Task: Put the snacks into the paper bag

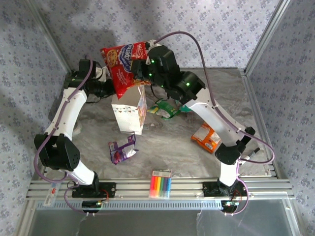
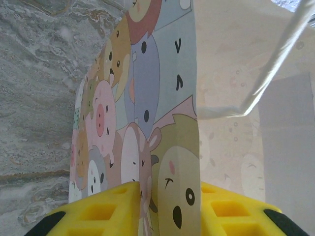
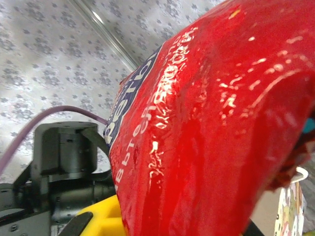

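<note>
The large red snack packet [image 1: 123,61] hangs in the air above the paper bag's [image 1: 130,112] open top, and my right gripper [image 1: 143,69] is shut on its right edge. In the right wrist view the red packet [image 3: 211,123] covers the gripper [image 3: 172,226]. The bag stands upright mid-table. My left gripper [image 1: 109,91] is at its back left rim. In the left wrist view the yellow fingers [image 2: 113,206] stand open either side of the bag's cartoon-printed wall [image 2: 147,98]. Green [image 1: 165,109], orange [image 1: 206,137] and purple [image 1: 122,149] packets lie on the table; a teal one [image 1: 184,109] peeks from under the right arm.
A rainbow-striped marker pack [image 1: 161,184] lies at the near edge between the arm bases. The right arm [image 1: 216,118] stretches over the green and teal packets. Metal frame posts [image 1: 263,34] and patterned walls close in the back and sides.
</note>
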